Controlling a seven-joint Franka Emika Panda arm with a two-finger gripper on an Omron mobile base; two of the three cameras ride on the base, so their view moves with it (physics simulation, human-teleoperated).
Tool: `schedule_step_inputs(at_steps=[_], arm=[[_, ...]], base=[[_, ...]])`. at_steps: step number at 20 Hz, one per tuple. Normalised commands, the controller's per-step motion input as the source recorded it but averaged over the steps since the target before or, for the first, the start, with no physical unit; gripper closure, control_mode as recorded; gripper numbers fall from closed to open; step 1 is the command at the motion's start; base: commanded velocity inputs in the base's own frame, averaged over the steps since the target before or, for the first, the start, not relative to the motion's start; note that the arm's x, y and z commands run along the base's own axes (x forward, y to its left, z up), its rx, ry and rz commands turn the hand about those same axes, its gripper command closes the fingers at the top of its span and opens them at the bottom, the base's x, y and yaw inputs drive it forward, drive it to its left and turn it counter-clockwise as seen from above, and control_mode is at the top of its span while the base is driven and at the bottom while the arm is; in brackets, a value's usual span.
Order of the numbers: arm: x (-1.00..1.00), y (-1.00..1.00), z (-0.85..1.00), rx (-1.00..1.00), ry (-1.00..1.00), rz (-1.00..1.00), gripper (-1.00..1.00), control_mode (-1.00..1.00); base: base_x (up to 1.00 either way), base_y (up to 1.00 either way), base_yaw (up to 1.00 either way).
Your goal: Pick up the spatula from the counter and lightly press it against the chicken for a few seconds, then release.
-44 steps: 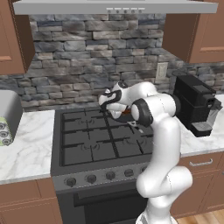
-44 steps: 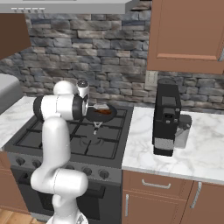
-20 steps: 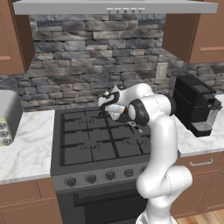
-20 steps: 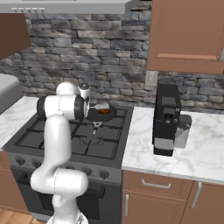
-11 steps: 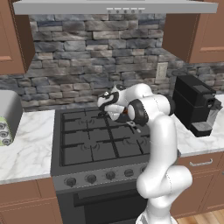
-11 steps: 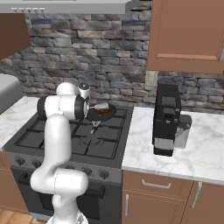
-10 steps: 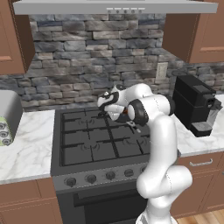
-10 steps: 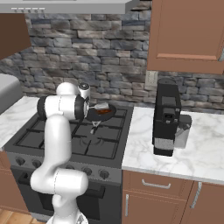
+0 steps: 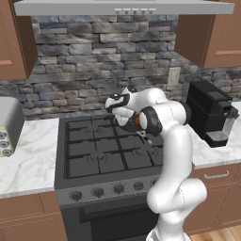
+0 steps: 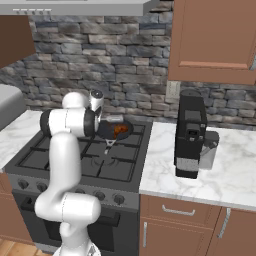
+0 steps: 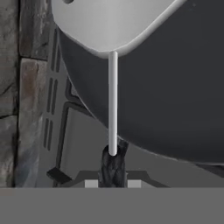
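Observation:
My gripper is shut on the dark handle of the spatula. Its thin white shaft runs up to a broad white blade over the dark frying pan. In the left base view the gripper hangs at the pan's left rim on the stove's back right burner. The orange-brown chicken lies in the pan just right of the hand. From the right base view, the chicken sits in the pan beside the hand. Whether the blade touches the chicken cannot be told.
The black gas stove has bare burners in front and to the left. The pan's handle points toward the front. A black coffee machine stands on the marble counter at the right. A toaster sits far left. The stone wall is close behind.
The hand with the spatula has stayed over the pan with hardly any motion. The arm's elbow has shifted slightly to the left.

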Motion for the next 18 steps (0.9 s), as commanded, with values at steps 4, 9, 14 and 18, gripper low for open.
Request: schedule_step_inputs(at_steps=[4, 9, 14, 18], arm=[[-0.36, 0.0, 0.44, 0.06, -0.07, 0.0, 1.0, -1.0], [-0.6, 0.0, 0.2, 0.04, -0.15, 0.0, 1.0, -1.0], [-0.75, 0.0, 0.03, 0.0, -0.25, 0.0, 1.0, -1.0], [-0.76, 0.0, 0.26, 0.0, -0.25, 0.0, 1.0, -1.0]], base=[[0.0, 0.0, 0.0], [0.0, 0.0, 0.0], [0.0, 0.0, 0.0], [0.0, 0.0, 0.0]])
